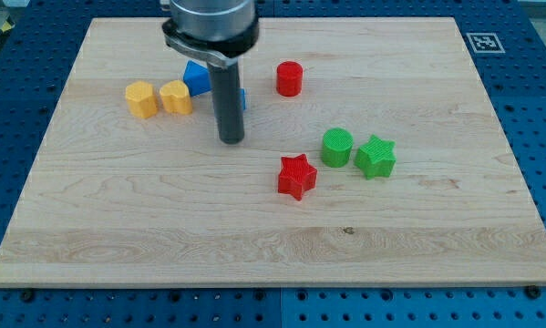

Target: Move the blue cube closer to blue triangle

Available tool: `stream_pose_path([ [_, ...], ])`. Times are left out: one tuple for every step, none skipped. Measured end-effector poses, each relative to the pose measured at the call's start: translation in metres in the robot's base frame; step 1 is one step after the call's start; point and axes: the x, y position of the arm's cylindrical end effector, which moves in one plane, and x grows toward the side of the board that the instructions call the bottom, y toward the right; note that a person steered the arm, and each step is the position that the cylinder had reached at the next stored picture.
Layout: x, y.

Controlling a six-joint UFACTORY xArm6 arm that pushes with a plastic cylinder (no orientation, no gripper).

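Observation:
My tip (231, 140) rests on the wooden board (273, 246) left of centre. The blue triangle (196, 76) lies above and left of the tip, touching a yellow block. The blue cube (242, 98) is almost wholly hidden behind the rod; only a thin blue sliver shows at the rod's right edge, just above the tip. The cube and triangle stand close together, with the rod between them in this view.
Two yellow blocks (141, 99) (176, 96) sit side by side at the left. A red cylinder (290, 78) is at upper centre. A red star (297, 176), a green cylinder (337, 147) and a green star (376, 157) lie right of centre.

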Motion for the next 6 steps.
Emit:
stream_pose_path([
  [-0.006, 0.018],
  [-0.016, 0.024],
  [-0.024, 0.024],
  [-0.047, 0.024],
  [-0.052, 0.021],
  [-0.046, 0.021],
])
